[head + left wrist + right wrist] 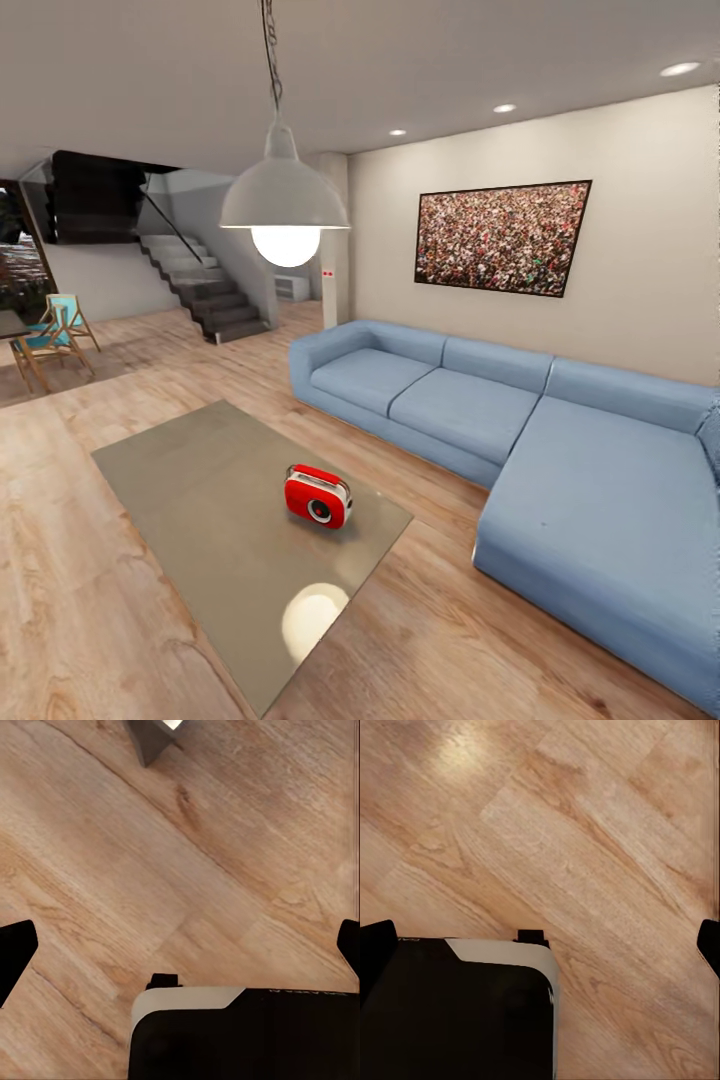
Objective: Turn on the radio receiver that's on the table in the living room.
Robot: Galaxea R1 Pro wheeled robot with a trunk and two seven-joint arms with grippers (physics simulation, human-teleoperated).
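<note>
Living room, wood floor, blue sofa [520, 420] | red radio receiver [318, 496] upright on grey tabletop [200, 500] | approach step; next: drive closer, reach dial | both pincers spread open, empty

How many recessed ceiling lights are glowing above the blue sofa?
3: one round recessed ceiling light nearest the right edge, one midway, one farthest back. More may sit beyond the head view.

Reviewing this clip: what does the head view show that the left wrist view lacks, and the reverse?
Head view alone: the red radio standing on the grey table, the blue sofa, the hanging lamp, a framed picture and stairs. Left wrist view alone: the left gripper, its dark fingers spread wide over bare planks, above the robot's black and white body. Both: the wood floor.
</note>
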